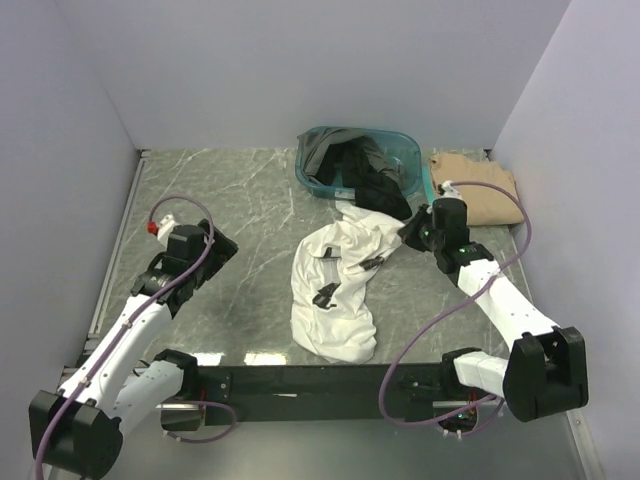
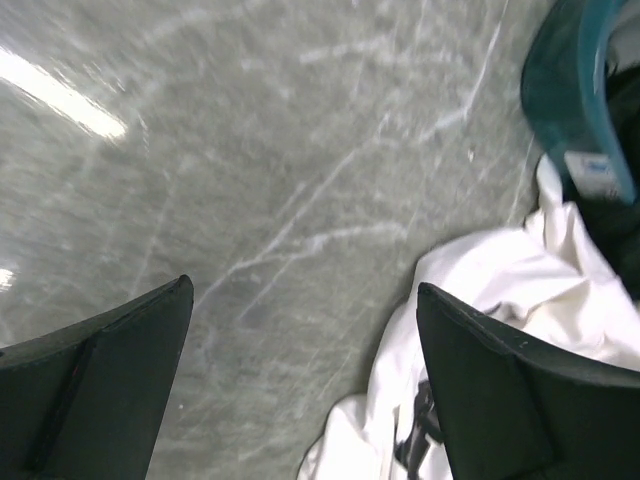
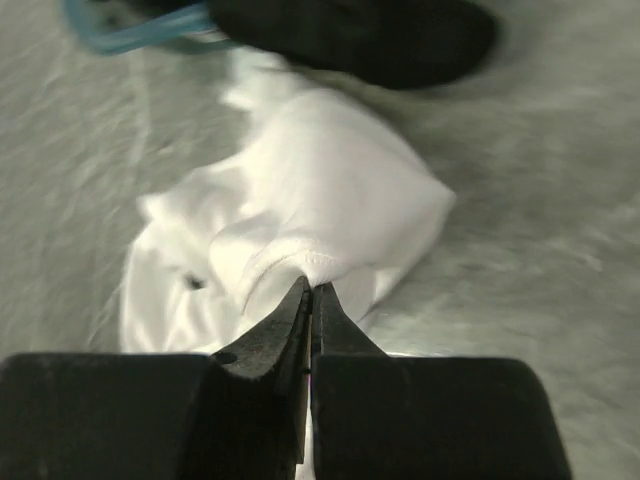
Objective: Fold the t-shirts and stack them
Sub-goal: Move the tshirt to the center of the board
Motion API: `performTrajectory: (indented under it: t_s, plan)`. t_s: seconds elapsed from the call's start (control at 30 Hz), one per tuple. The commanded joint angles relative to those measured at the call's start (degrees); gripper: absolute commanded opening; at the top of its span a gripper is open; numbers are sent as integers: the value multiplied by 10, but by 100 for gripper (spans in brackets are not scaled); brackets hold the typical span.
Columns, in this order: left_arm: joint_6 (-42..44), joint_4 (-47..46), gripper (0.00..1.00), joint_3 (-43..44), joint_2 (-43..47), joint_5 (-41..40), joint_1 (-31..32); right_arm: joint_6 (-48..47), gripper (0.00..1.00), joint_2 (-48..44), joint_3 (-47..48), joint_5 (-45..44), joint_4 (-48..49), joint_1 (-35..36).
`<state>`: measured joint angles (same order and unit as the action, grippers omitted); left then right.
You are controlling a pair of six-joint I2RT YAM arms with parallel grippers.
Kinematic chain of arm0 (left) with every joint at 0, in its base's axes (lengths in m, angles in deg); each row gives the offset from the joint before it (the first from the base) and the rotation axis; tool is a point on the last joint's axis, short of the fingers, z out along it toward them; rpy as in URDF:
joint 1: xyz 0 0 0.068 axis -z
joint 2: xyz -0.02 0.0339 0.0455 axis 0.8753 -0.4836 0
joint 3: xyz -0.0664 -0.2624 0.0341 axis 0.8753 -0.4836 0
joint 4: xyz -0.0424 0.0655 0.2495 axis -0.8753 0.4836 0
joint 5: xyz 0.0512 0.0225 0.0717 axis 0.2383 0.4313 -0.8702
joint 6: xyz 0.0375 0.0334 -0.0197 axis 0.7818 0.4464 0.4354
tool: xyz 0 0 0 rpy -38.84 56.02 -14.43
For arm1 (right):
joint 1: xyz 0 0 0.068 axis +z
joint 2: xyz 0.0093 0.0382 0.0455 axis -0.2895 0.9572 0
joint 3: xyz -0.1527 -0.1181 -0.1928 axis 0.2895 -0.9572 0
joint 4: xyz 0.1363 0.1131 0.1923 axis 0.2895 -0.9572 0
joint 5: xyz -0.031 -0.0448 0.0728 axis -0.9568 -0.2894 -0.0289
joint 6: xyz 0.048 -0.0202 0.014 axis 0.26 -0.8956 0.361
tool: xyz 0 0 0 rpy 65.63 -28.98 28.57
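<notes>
The white t-shirt (image 1: 335,295) lies crumpled and unfolded near the middle of the desk (image 1: 230,190), its far end reaching the teal basket (image 1: 310,178), from which dark t-shirts (image 1: 375,185) spill over the rim. A tan t-shirt (image 1: 482,188) is seen at the far right corner, apparently already folded, though its layers cannot be made out. The right fingers (image 3: 310,310) are clenched on a hemmed edge of the white t-shirt at its far right side, as the right wrist view shows. The left fingers (image 1: 220,245) are spread wide and grasp nothing; they are held above bare desk, to the left of the white cloth and apart from it. The step in hand is judged to be the spreading of the white t-shirt flat, before any fold is made. For the next move, the pinched edge would need to be drawn outward to the right. A matching edge on the left side would have to be taken by the free fingers, so that the cloth can be pulled taut and laid smooth.
</notes>
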<state>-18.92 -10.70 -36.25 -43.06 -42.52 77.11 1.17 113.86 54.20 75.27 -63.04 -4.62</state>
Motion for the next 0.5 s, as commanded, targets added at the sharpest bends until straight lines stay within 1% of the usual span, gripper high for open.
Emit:
performTrajectory:
  t_s: [0.0, 0.03, 0.07, 0.13, 0.17, 0.2, 0.23, 0.27, 0.3, 0.33, 0.37, 0.4, 0.43, 0.47]
  plan:
    - [10, -48, 99, -35, -6, 83, 0, 29, 0, -32, -16, -119, -39, -22]
    - [11, -55, 100, -44, -6, 103, 1, 33, 0, -38, -23, -176, -50, -24]
    - [14, -64, 100, -51, -6, 134, 2, 37, 0, -39, -30, -194, -60, -30]
    - [18, -76, 99, -71, -1, 151, 20, 45, 0, -44, -42, -236, -103, -42]
    - [17, -78, 99, -76, 3, 156, 30, 59, 0, -46, -44, -276, -115, -46]
    - [11, -78, 99, -84, 9, 154, 59, 63, 2, -51, -47, -291, -127, -49]
    - [9, -78, 99, -88, 11, 149, 76, 73, 11, -60, -48, -308, -132, -58]
    - [5, -80, 99, -91, 13, 148, 94, 78, 17, -67, -47, -308, -137, -61]
    - [-4, -82, 99, -96, 11, 149, 128, 80, 24, -74, -44, -309, -140, -63]
    - [-9, -89, 99, -101, 8, 131, 143, 81, 38, -91, -43, -308, -140, -63]
    - [-11, -94, 99, -104, 4, 130, 166, 75, 43, -102, -45, -296, -134, -63]
    - [-18, -99, 99, -111, -9, 133, 174, 67, 51, -112, -45, -284, -121, -63]
    - [-19, -112, 99, -115, -18, 134, 182, 59, 72, -134, -45, -272, -114, -63]
    - [-22, -116, 100, -117, -27, 135, 189, 36, 80, -144, -45, -260, -108, -63]
